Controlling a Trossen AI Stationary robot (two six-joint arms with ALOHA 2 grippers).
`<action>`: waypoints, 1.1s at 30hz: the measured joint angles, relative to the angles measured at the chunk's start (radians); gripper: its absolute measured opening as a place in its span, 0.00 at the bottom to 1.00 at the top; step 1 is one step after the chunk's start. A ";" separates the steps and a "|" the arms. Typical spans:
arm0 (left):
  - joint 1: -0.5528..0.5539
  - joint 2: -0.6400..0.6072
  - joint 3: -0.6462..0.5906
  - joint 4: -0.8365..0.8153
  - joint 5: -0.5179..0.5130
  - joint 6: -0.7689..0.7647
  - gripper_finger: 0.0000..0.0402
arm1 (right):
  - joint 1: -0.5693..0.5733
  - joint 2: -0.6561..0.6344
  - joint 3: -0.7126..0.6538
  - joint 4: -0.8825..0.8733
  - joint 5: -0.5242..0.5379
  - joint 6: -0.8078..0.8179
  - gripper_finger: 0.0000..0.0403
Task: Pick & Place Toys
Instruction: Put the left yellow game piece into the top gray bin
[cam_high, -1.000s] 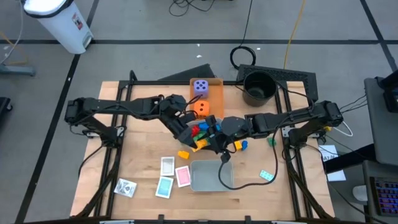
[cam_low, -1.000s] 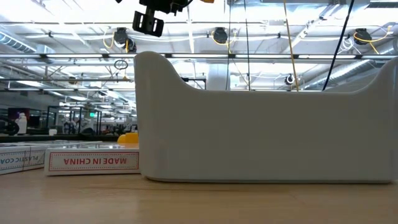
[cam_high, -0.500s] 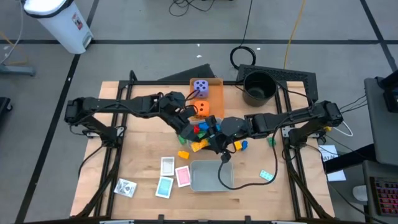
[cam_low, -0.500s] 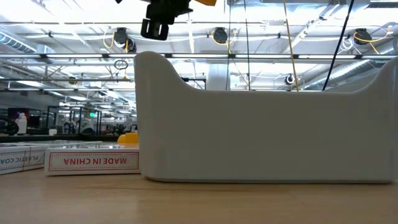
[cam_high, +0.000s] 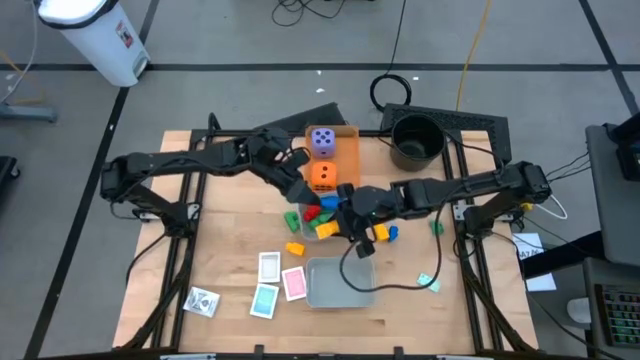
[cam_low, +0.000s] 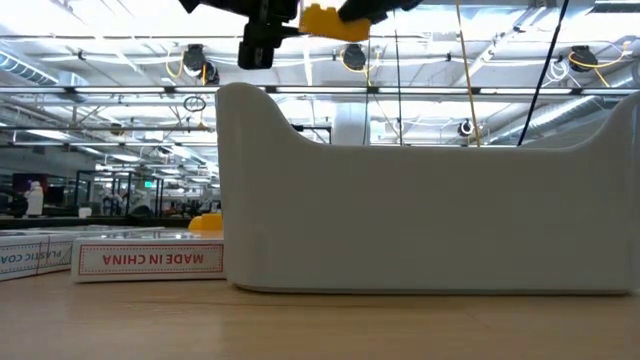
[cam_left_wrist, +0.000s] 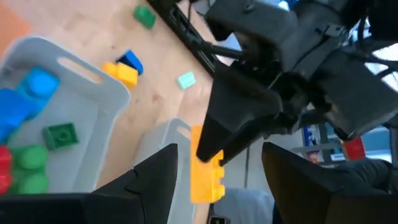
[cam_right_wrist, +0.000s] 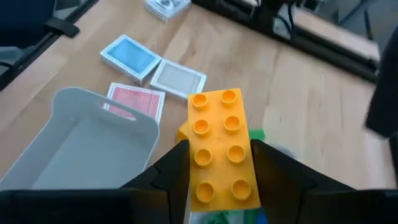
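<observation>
R pincer (cam_right_wrist: 221, 186) pinches a yellow brick (cam_right_wrist: 222, 146), up off the counter (cam_high: 220, 250), just past the far edge of the empty grey tray (cam_high: 338, 283); in the low view the brick (cam_low: 335, 22) shows above the tray wall (cam_low: 430, 210). L pincer (cam_left_wrist: 217, 186) is spread wide w/ nothing in it, near the orange die (cam_high: 322, 176); purple die (cam_high: 322, 141) sits behind it on the orange tray (cam_high: 347, 152). A 2nd grey tray (cam_left_wrist: 93, 118) holds blue, green & red bricks. Another yellow brick (cam_high: 295, 248) lies on the counter; so do a blue+yellow pair (cam_high: 384, 233). White card (cam_high: 270, 266), pink card (cam_high: 294, 283) & teal card (cam_high: 265, 300) lie beside the empty tray.
</observation>
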 joint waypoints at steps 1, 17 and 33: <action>0.005 -0.007 -0.001 0.000 -0.005 0.004 0.58 | -0.008 0.000 0.000 -0.012 -0.001 0.012 0.36; -0.145 -0.083 -0.001 0.205 -0.301 0.123 0.54 | -0.127 0.000 -0.236 0.172 -0.051 0.160 0.34; -0.271 -0.076 -0.001 0.202 -0.476 0.148 0.55 | -0.215 0.019 -0.333 0.248 -0.105 0.251 0.35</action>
